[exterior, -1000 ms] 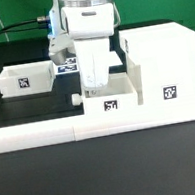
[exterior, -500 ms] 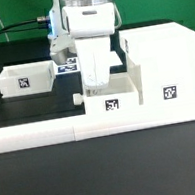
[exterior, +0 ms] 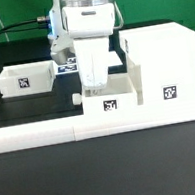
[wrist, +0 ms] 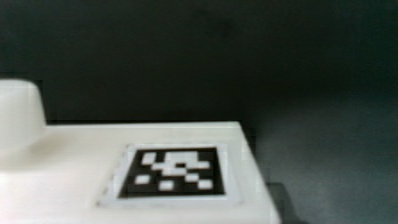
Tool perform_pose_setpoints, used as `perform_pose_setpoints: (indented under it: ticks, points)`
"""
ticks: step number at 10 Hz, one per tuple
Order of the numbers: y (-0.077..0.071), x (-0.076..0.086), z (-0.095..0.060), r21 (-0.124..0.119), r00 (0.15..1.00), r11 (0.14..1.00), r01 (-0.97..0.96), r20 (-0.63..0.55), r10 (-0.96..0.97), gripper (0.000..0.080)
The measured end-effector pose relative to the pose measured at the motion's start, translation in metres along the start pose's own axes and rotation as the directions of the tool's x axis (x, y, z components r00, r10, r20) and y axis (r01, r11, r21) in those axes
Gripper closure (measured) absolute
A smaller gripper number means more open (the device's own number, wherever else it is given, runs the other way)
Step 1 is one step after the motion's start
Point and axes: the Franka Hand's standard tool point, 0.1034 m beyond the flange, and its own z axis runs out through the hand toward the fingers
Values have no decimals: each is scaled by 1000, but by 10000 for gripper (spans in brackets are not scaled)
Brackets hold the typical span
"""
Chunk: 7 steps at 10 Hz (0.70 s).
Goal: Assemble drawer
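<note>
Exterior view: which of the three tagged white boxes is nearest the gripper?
The low middle box, directly under the gripper; the flat box and the tall box sit aside.

A black table (exterior: 26,108) carries the marker board (exterior: 64,62), which lies flat at the far middle and is partly hidden. A white rail (exterior: 40,134) runs left to right across the middle of the table. Dark cables (exterior: 15,32) cross the far left.
</note>
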Motion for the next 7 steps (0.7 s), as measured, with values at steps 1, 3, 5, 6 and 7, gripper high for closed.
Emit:
perform_pose_setpoints:
  ticks: [1,3,5,6,7]
  points:
    - [0,1,0,1,1000,1000,2,0,-2,757]
    - [-2,2,1,10,999,999,39,8,-39,757]
    - [-2,-1,1,8,998,998,57,11,-57,757]
    - [-2,-2,1,8,999,999,54,11,-54,757]
    - [-2,-2,1,8,999,999,53,11,-53,757]
